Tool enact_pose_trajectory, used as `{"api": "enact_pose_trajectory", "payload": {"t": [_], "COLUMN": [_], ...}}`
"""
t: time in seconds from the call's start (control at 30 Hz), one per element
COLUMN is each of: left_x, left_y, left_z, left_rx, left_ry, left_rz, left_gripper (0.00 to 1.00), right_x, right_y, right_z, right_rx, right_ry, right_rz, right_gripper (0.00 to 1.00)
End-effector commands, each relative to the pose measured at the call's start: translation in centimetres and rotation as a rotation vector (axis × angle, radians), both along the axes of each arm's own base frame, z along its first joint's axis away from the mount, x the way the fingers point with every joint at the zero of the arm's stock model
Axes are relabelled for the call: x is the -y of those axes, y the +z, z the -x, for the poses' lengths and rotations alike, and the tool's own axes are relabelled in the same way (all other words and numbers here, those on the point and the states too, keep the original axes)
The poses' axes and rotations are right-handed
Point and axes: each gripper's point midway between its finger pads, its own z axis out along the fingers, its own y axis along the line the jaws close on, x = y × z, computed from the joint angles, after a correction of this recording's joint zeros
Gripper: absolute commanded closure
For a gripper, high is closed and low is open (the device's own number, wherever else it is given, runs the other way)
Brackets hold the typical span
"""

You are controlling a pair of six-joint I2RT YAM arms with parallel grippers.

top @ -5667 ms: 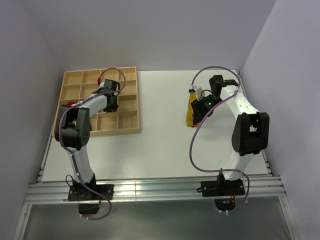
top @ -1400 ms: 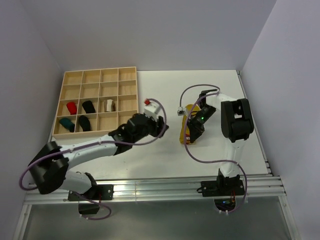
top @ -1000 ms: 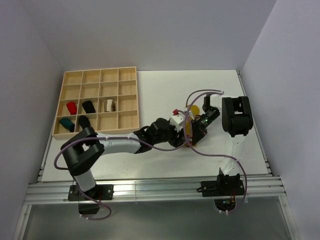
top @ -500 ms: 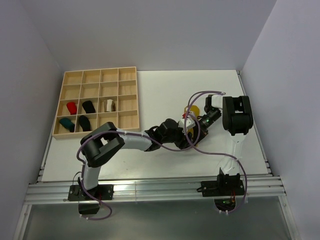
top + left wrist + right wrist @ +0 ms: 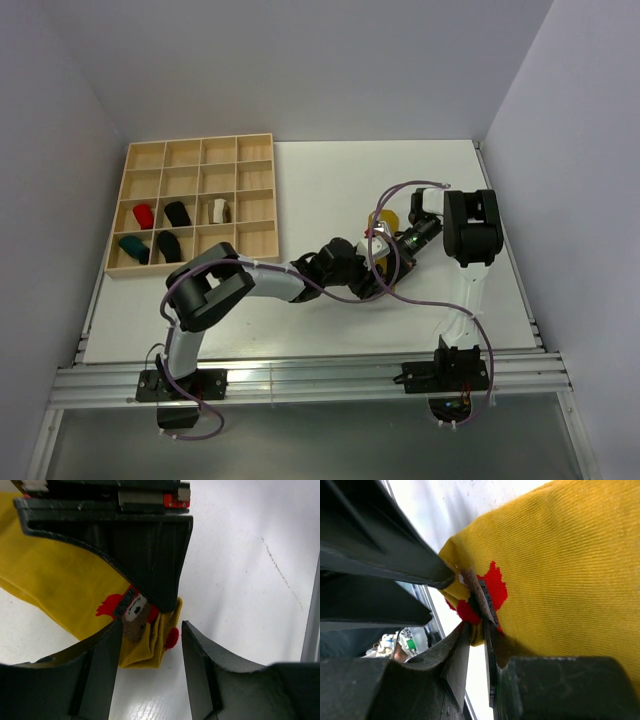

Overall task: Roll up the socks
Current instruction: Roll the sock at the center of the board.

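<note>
Left pincer (image 5: 151,635), newly here, wide astride mustard sock (image 5: 60,585); right pincer (image 5: 476,617) apparently tight on it

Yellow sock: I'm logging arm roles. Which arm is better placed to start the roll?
Right, probably: the right gripper is shut on the end of the yellow sock; the left gripper is open, merely straddling it.

Seen from above, the left arm (image 5: 262,279) and right arm (image 5: 466,228) hide most of the yellow sock (image 5: 385,216).
</note>
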Motion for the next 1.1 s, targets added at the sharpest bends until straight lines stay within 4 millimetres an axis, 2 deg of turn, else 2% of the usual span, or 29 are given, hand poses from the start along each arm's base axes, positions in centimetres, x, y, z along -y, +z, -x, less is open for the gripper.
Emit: {"api": "enact_pose_trajectory", "payload": {"t": [0.0, 0.27, 0.43, 0.63, 0.83, 0.97, 1.07], "left_x": [0.4, 0.3, 0.0, -0.1, -0.6, -1.2, -2.2], "left_y": [-0.6, -1.2, -1.6, -2.4, -3.5, -4.3, -4.5], "left_z": [0.4, 0.4, -0.4, -0.6, 0.6, 1.4, 2.3], "left_rx": [0.015, 0.002, -0.017, -0.078, -0.203, -0.360, -0.475], "left_ry": [-0.044, -0.031, 0.015, 0.034, 0.024, 0.047, 0.060], "left_rz": [0.014, 0.020, 0.021, 0.007, -0.030, -0.069, -0.097], "left_gripper": [0.45, 0.49, 0.56, 0.80, 1.00, 1.00, 1.00], "right_x": [0.1, 0.1, 0.1, 0.2, 0.4, 0.5, 1.4], "right_y": [1.1, 0.9, 0.8, 0.8, 1.0, 1.3, 1.6], "right_z": [0.0, -0.7, -0.7, -0.6, -1.0, -1.7, -2.7], "right_rx": [-0.063, -0.065, -0.071, -0.070, -0.010, 0.064, 0.161], "right_ry": [-0.017, -0.028, -0.029, -0.029, -0.036, -0.044, -0.094], "right_rz": [0.004, 0.021, 0.025, 0.031, 0.059, 0.068, 0.099], "right_gripper": [0.75, 0.76, 0.76, 0.76, 0.74, 0.71, 0.62]}}
